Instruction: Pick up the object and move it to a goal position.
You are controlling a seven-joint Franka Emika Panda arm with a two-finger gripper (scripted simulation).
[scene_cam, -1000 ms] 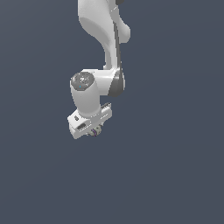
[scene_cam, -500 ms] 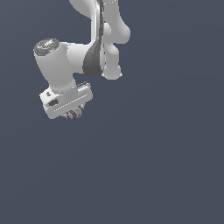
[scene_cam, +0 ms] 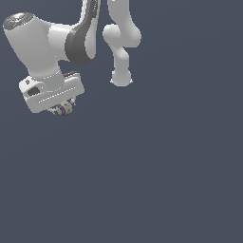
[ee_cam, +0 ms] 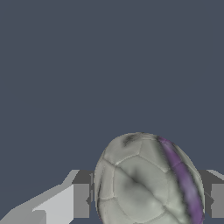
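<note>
Off-white ball (ee_cam: 148, 181) (purple-banded) sits clamped between the fingers of the gripper (scene_cam: 62, 108), where its round, smooth surface could squirt loose during fast travel.

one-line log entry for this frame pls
phase: carry | gripper: shut on ball | ball: between fingers, off-white, purple band | arm: exterior view's upper left | goal: not visible

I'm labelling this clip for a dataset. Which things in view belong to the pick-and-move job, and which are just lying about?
Belongs to the job:
- the ball, off-white with a purple band
- the gripper, its fingers closed on either side of the ball

Just lying about:
- nothing that shows; both views have only a plain dark background, and no goal marker is visible
</note>
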